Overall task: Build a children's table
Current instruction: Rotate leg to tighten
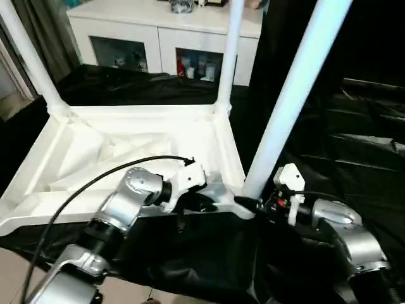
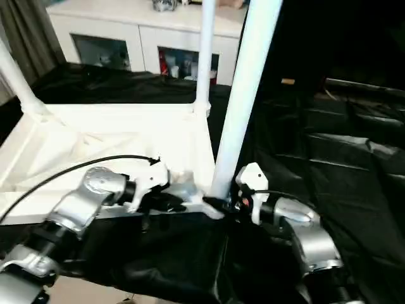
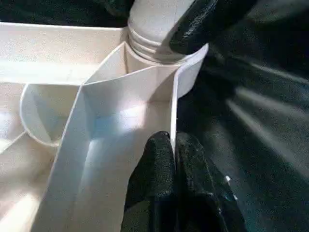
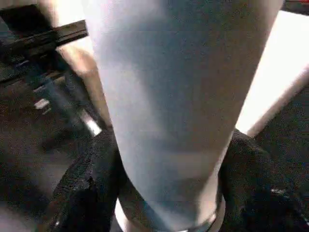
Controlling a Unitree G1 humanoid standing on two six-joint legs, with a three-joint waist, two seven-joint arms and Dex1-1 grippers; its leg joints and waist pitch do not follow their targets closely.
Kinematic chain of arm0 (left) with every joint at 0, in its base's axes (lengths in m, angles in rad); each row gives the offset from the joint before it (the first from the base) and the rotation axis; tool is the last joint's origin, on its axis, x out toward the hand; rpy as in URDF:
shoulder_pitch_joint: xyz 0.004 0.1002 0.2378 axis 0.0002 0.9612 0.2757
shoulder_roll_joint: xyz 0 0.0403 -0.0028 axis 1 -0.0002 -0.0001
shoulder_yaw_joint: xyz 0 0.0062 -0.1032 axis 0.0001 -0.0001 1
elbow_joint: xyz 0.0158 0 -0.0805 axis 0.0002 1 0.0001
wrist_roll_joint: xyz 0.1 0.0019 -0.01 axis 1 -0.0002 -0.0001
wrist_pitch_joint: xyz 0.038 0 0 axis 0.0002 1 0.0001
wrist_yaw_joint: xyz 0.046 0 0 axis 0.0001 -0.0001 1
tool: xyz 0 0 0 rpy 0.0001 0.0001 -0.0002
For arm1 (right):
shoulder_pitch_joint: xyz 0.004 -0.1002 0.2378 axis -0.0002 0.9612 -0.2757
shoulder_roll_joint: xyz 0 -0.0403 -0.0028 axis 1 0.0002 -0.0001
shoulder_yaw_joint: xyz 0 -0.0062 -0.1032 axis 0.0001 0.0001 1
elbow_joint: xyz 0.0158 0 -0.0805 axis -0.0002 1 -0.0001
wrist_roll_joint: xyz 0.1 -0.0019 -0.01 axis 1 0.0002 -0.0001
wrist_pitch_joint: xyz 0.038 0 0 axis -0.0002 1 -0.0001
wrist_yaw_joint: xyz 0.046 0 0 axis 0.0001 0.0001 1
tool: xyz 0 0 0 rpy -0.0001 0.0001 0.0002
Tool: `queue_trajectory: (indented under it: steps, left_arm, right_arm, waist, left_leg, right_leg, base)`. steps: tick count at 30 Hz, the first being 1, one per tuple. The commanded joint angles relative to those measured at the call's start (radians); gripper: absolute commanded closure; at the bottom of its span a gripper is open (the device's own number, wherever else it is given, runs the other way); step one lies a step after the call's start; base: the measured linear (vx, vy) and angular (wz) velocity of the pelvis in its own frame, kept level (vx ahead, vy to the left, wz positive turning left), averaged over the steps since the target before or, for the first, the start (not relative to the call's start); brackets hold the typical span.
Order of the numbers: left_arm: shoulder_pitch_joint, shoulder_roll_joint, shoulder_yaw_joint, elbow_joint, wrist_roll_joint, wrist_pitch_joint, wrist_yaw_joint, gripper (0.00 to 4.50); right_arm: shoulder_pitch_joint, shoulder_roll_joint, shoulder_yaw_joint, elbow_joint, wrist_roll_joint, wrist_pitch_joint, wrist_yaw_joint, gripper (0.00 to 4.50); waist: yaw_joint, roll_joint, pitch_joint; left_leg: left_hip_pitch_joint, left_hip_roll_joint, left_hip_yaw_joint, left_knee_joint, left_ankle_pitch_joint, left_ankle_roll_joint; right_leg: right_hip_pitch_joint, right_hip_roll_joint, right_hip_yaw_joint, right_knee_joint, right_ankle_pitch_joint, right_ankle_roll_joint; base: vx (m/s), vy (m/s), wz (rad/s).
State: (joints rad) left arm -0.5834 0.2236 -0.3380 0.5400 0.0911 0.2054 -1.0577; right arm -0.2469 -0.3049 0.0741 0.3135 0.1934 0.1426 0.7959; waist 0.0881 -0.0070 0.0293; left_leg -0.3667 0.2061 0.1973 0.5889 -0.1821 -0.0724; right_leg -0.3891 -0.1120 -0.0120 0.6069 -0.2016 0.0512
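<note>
The white table top (image 1: 126, 145) lies upside down on black cloth, ribbed underside up. Three white legs stand in its corner sockets: far left (image 1: 28, 57), far right (image 1: 229, 57) and near right (image 1: 291, 95). My right gripper (image 1: 250, 202) is at the foot of the near right leg (image 4: 169, 121), one black finger (image 4: 87, 188) pressed on each side of it just above the socket (image 3: 159, 48). My left gripper (image 3: 174, 145) is shut on the thin rim wall of the table top (image 3: 120, 96), close beside that same corner.
Black cloth (image 1: 354, 145) covers the surface around the table top and drapes over the near edge. A white cabinet with glass doors (image 1: 158, 31) stands behind. A black cable (image 1: 95, 174) arcs over my left forearm.
</note>
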Motion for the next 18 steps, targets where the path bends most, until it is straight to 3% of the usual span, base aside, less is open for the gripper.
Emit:
queue_trajectory:
  steps: [1, 3, 5, 8, 12, 14, 15, 16, 18]
  left_arm:
    - [-0.043, -0.094, 0.030, 0.089, 0.013, 0.052, 0.231, 4.50]
    - [-0.077, -0.137, 0.055, 0.139, 0.016, 0.066, 0.329, 4.50]
    - [-0.122, -0.182, 0.066, 0.202, 0.028, 0.060, 0.425, 4.50]
    - [-0.135, -0.195, 0.061, 0.221, 0.036, 0.054, 0.436, 4.50]
    - [-0.136, -0.180, 0.025, 0.229, 0.064, 0.020, 0.369, 4.50]
    - [-0.134, -0.170, 0.012, 0.233, 0.071, 0.005, 0.338, 4.50]
    - [-0.133, -0.166, 0.008, 0.233, 0.068, 0.000, 0.325, 4.50]
    - [-0.127, -0.152, 0.000, 0.228, 0.056, -0.015, 0.282, 4.50]
    - [-0.124, -0.140, -0.005, 0.224, 0.044, -0.028, 0.248, 4.50]
  right_arm:
    - [-0.014, 0.051, 0.025, 0.052, -0.046, 0.066, -0.124, 2.03]
    - [-0.030, 0.087, 0.007, 0.064, -0.058, 0.101, -0.217, 2.03]
    - [-0.057, 0.156, -0.021, 0.066, -0.059, 0.166, -0.345, 2.03]
    - [-0.065, 0.182, -0.009, 0.056, -0.073, 0.174, -0.373, 2.05]
    - [-0.076, 0.187, 0.042, 0.029, -0.097, 0.132, -0.317, 2.05]
    - [-0.078, 0.184, 0.036, 0.025, -0.081, 0.123, -0.296, 1.51]
    - [-0.078, 0.180, 0.030, 0.020, -0.067, 0.127, -0.281, 1.56]
    - [-0.079, 0.164, 0.016, 0.007, -0.035, 0.136, -0.238, 1.57]
    - [-0.078, 0.119, 0.026, -0.004, -0.024, 0.147, -0.165, 1.12]
  waist:
    - [-0.017, -0.008, -0.030]
    - [-0.019, -0.011, -0.035]
    - [-0.022, -0.007, -0.037]
    - [-0.028, -0.008, -0.036]
    - [-0.032, -0.004, -0.039]
    - [-0.034, -0.008, -0.038]
    - [-0.036, -0.006, -0.036]
    - [-0.037, -0.011, -0.037]
    - [-0.036, -0.011, -0.037]
  left_leg:
    - [0.024, 0.010, -0.013, -0.089, -0.453, -0.040]
    - [0.020, 0.008, -0.020, -0.092, -0.441, -0.046]
    - [0.012, 0.007, -0.021, -0.096, -0.408, -0.038]
    - [0.015, 0.005, -0.019, -0.096, -0.423, -0.027]
    - [0.011, 0.008, -0.018, -0.100, -0.403, -0.016]
    - [0.008, 0.008, -0.018, -0.102, -0.395, -0.010]
    - [0.006, 0.008, -0.020, -0.105, -0.399, -0.009]
    - [0.009, 0.008, -0.018, -0.103, -0.411, -0.006]
    - [0.009, 0.010, -0.018, -0.102, -0.403, 0.002]
  right_leg:
    - [-0.004, -0.012, 0.007, -0.109, -0.498, -0.138]
    - [0.004, -0.016, 0.002, -0.111, -0.523, -0.115]
    - [0.010, -0.015, 0.002, -0.113, -0.484, -0.108]
    - [0.004, -0.013, 0.001, -0.121, -0.478, -0.107]
    - [0.008, -0.013, 0.001, -0.120, -0.426, -0.118]
    - [0.013, -0.013, 0.000, -0.119, -0.407, -0.122]
    - [0.014, -0.014, -0.001, -0.118, -0.415, -0.122]
    - [0.012, -0.014, -0.001, -0.121, -0.425, -0.123]
    - [0.012, -0.016, 0.002, -0.120, -0.415, -0.131]
  base:
    - [-0.055, 0.003, 0.04]
    - [-0.059, 0.019, -0.03]
    - [-0.027, 0.012, -0.03]
    - [0.000, 0.000, 0.00]
    - [0.000, 0.000, 0.00]
    - [0.000, 0.000, 0.00]
    - [0.000, 0.000, 0.00]
    - [0.000, 0.000, 0.00]
    - [0.000, 0.000, 0.00]
